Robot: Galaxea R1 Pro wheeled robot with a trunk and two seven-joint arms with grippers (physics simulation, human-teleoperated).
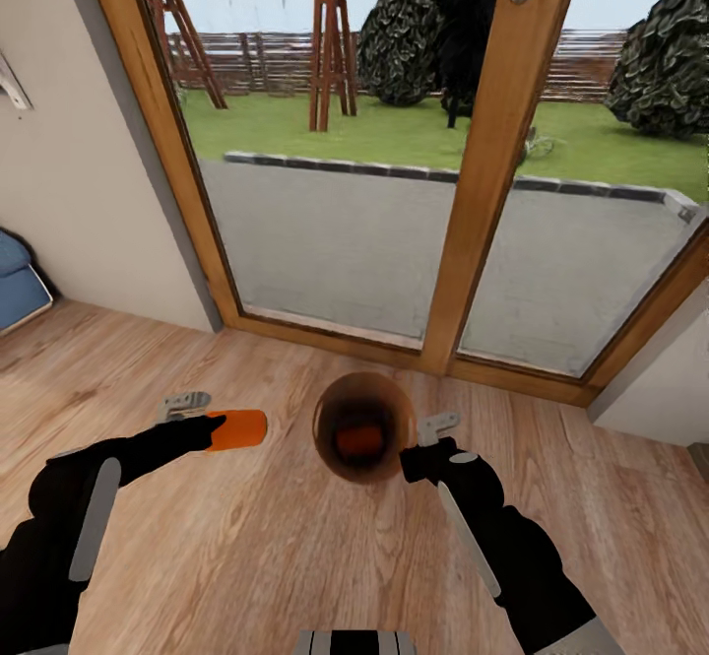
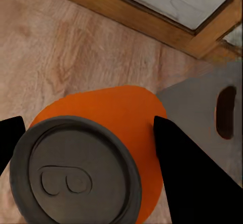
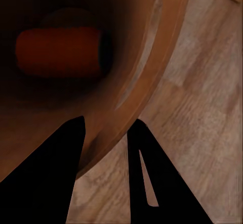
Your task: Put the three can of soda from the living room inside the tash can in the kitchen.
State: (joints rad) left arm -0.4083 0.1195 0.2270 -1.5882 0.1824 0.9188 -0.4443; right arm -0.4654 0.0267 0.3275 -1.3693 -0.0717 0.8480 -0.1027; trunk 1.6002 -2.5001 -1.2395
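Observation:
My left gripper (image 1: 204, 421) is shut on a bright orange can of soda (image 1: 239, 428), held on its side just above the wood floor. In the left wrist view the can's grey top (image 2: 76, 176) sits between the black fingers (image 2: 187, 163). Right of it is the round wood-brown trash can (image 1: 330, 401), mouth towards me. A second orange can (image 1: 359, 441) lies inside it, also visible in the right wrist view (image 3: 58, 52). My right gripper (image 1: 425, 444) is shut on the bin's right rim (image 3: 147, 77), one finger inside the wall and one outside.
Wood-framed glass doors (image 1: 473, 202) stand directly ahead, with a garden beyond. A corner of the light-blue sofa (image 1: 18, 283) shows at the far left against the beige wall. A white wall corner (image 1: 660, 389) juts in at the right. Wood floor (image 1: 246, 547) lies around the bin.

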